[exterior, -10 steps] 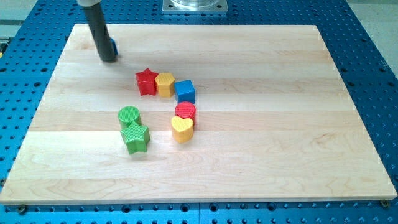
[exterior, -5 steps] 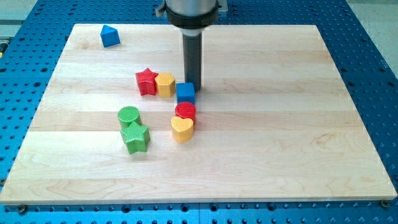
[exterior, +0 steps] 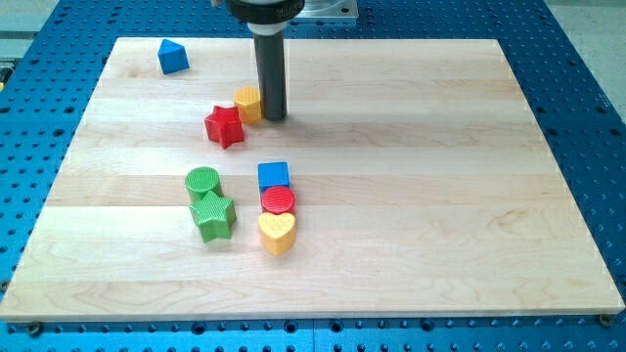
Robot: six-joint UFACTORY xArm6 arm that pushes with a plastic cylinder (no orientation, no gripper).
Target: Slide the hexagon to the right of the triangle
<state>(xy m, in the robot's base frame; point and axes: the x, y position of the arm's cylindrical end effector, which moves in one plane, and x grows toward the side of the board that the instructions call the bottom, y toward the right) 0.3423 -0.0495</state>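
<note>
The yellow hexagon (exterior: 247,103) lies near the board's top middle, touching the red star (exterior: 224,126) at its lower left. The blue triangle (exterior: 172,56) sits in the top left corner area, far from the hexagon. My tip (exterior: 273,117) stands right against the hexagon's right side. The rod rises to the view's top.
A blue cube (exterior: 275,177), a red cylinder (exterior: 278,201) and a yellow heart (exterior: 278,233) form a column at the board's middle. A green cylinder (exterior: 202,181) and a green star (exterior: 214,215) sit to their left. The wooden board (exterior: 440,196) lies on a blue perforated table.
My tip went from the triangle to the middle cluster, then to the hexagon's right. The hexagon moved up and left. The blue cube, red cylinder and yellow heart shifted down-left.
</note>
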